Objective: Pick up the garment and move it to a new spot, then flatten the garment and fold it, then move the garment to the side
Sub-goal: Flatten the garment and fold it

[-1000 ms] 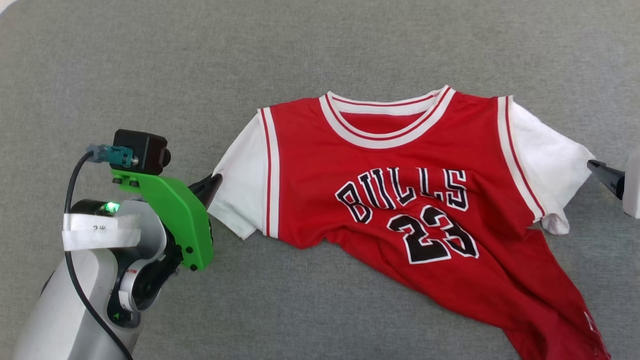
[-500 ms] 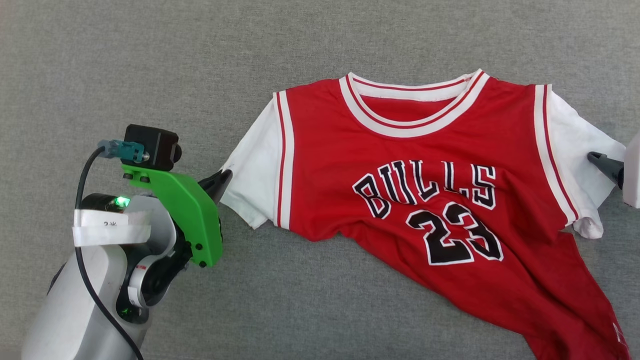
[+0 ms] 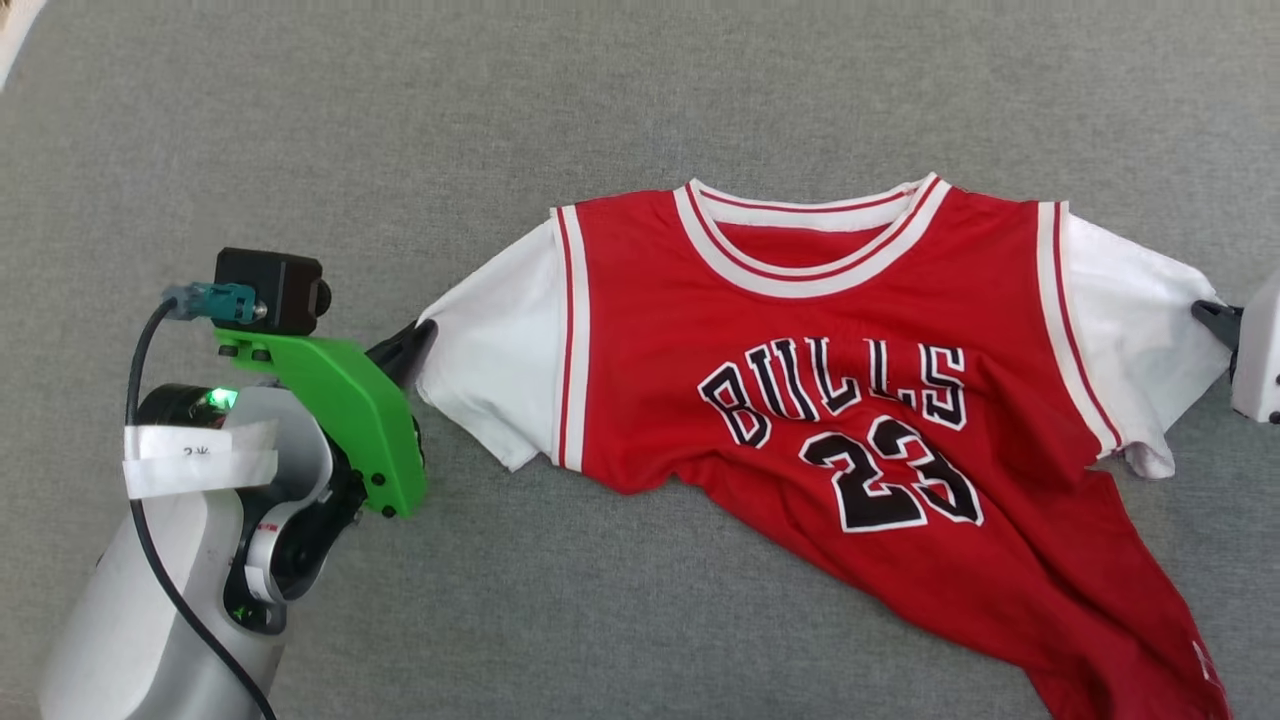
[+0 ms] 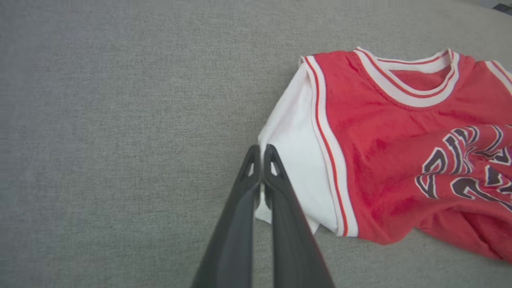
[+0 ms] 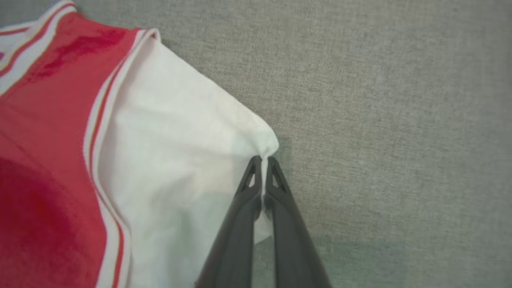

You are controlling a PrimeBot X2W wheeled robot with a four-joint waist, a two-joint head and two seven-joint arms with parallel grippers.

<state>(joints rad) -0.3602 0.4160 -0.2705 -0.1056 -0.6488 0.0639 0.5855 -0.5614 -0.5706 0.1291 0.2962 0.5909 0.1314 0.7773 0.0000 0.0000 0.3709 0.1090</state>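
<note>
The grey cloth [image 3: 300, 120] spreads under everything. The garment [image 3: 820, 330] lies on it front up, collar at the far side, the lettering and the number 23 readable. Its chest is fairly flat, while the lower body runs off in a rumpled slant toward the near right.

To the garment's left is the pale left arm [image 3: 150, 600], with a green bracket [image 3: 350, 420] and a small black camera [image 3: 270, 290] on its wrist. The left gripper [image 3: 405, 345] is at the outer edge of the garment's left white sleeve [image 3: 490, 370]. In the left wrist view its fingers [image 4: 248, 188] are pressed together with the sleeve's edge pinched between them.

At the garment's right, the right gripper [image 3: 1215, 318] meets the other white sleeve [image 3: 1130, 330]. The right wrist view shows its fingers [image 5: 244, 200] closed on the sleeve's corner, and the cloth puckers at their tips.
</note>
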